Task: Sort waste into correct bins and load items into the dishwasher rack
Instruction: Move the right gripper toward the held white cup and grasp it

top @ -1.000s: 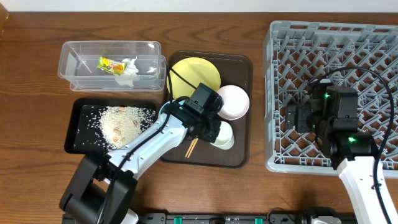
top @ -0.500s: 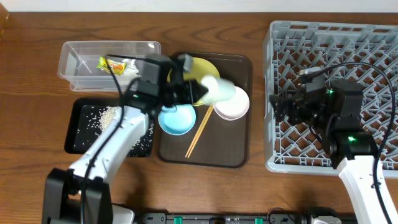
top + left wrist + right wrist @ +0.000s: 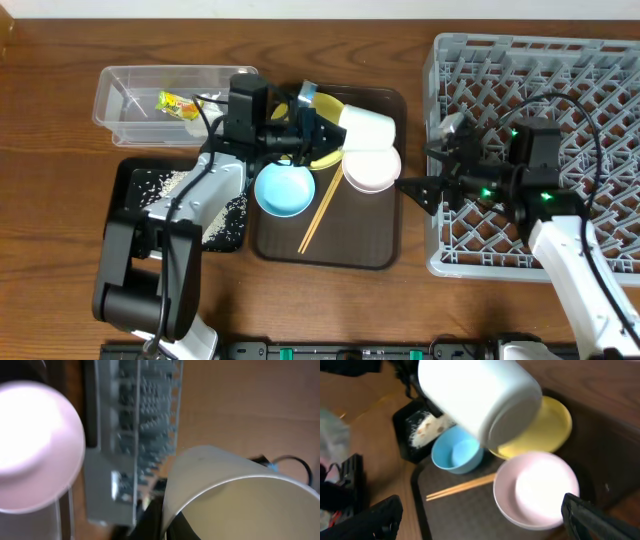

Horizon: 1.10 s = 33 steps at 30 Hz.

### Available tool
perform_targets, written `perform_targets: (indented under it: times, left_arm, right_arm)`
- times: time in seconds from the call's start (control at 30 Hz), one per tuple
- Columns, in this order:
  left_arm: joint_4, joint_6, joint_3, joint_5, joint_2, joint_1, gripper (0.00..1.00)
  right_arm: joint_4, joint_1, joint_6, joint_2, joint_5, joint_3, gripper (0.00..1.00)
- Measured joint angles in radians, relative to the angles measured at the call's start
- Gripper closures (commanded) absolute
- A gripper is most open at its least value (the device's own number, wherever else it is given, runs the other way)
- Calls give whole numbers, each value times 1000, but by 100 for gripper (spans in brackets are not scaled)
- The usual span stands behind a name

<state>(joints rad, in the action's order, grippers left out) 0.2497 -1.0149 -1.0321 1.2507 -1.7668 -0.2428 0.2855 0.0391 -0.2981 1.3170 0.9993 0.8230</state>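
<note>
We see the left hand (image 3: 322, 125) clenched on the small white cup (image 3: 365, 128), which hangs tilted above the yellow plate (image 3: 328, 158) and white bowl (image 3: 372, 168) on the brown tray (image 3: 370, 245). The right hand (image 3: 432, 163) is spread wide and empty at the left edge of the rack (image 3: 540, 70).

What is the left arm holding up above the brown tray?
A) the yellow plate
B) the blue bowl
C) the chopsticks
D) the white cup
D: the left gripper is shut on the white cup, tipped on its side in the air, while the blue bowl, chopsticks and yellow plate lie on the tray.
</note>
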Motion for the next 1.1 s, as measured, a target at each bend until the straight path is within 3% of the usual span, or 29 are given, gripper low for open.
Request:
perform_targets:
  times: [0.33, 0.77, 0.93, 1.1]
  left_arm:
    - [9, -66, 0, 182, 0, -3, 94]
    - [9, -81, 0, 187, 0, -41, 94]
    - [9, -85, 0, 186, 0, -42, 94]
    - [9, -85, 0, 183, 0, -42, 94]
  right_arm:
    - [-218, 36, -39, 89, 56, 0, 1]
    - [-441, 83, 37, 90, 114, 1, 5]
    - [-458, 83, 72, 90, 124, 1, 13]
    - [-457, 83, 91, 90, 129, 1, 12]
